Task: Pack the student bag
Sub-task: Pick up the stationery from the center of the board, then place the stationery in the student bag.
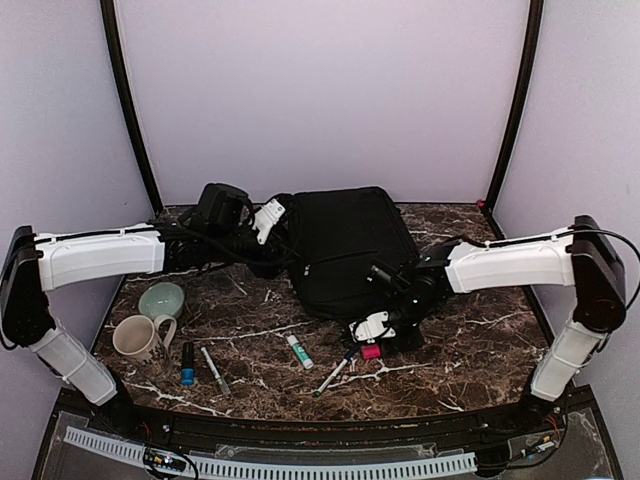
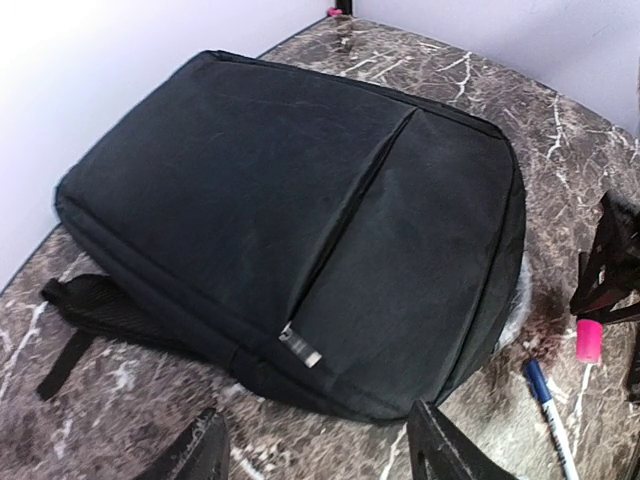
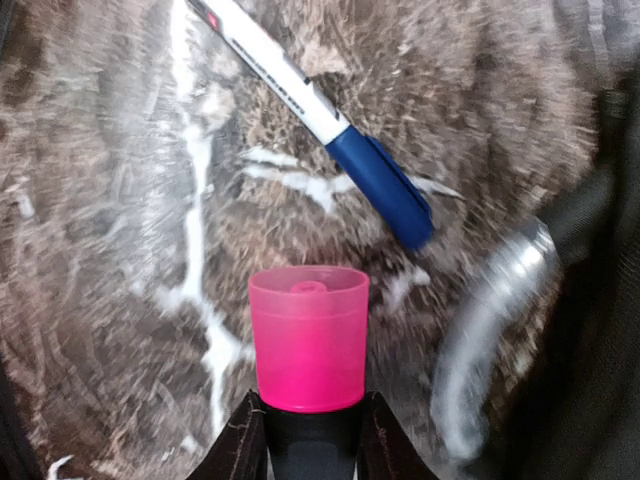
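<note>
The student bag (image 1: 350, 245) is a large black backpack lying flat at the back middle of the marble table. It fills the left wrist view (image 2: 300, 200), zippers closed and a metal pull (image 2: 300, 347) near its corner. My left gripper (image 2: 320, 462) hovers open just off the middle of the bag's left side, with nothing between its fingers. My right gripper (image 3: 310, 440) sits low at the bag's front edge (image 1: 372, 335), shut on the dark body of a marker with a pink cap (image 3: 308, 335). A blue-capped white pen (image 3: 330, 130) lies on the table just beyond the cap.
On the front left stand a mint bowl (image 1: 162, 299) and a beige mug (image 1: 140, 337). A short blue-tipped black stick (image 1: 187, 364), a slim marker (image 1: 215, 370) and a green-labelled white tube (image 1: 299, 351) lie toward the front. A bag strap (image 2: 80, 320) trails onto the table.
</note>
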Motion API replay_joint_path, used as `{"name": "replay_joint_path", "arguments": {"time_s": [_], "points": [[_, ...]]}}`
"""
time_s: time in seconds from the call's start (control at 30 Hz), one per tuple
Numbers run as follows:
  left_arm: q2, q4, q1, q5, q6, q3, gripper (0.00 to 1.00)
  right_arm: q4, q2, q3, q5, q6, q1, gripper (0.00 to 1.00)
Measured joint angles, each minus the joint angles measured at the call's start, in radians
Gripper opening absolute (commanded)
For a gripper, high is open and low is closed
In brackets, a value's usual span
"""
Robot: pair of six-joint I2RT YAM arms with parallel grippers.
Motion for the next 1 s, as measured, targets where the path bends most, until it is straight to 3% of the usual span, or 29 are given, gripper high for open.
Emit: {"name": "replay_joint_path", "arguments": {"time_s": [0.13, 0.3, 0.5, 0.67, 0.77, 1.0], "points": [[0.112, 0.016, -0.017, 0.035, -0.011, 0.085, 0.64, -0.035, -0.170, -0.026, -0.029, 0.028, -0.044, 0.23], [0.298, 0.027, -0.084, -0.028, 0.060, 0.272, 0.62, -0.053, -0.339, -0.052, -0.086, 0.064, -0.167, 0.22], [0.529, 0.025, -0.114, -0.138, 0.160, 0.472, 0.59, -0.069, -0.453, -0.090, -0.151, 0.098, -0.312, 0.22], [0.635, 0.012, -0.110, -0.220, 0.239, 0.511, 0.60, -0.068, -0.521, -0.143, -0.185, 0.119, -0.356, 0.22], [0.655, 0.016, -0.112, -0.283, 0.281, 0.527, 0.49, -0.066, -0.528, -0.169, -0.201, 0.127, -0.367, 0.22], [0.681, 0.097, -0.118, -0.404, 0.351, 0.546, 0.11, -0.034, -0.514, -0.172, -0.209, 0.148, -0.375, 0.22]]}}
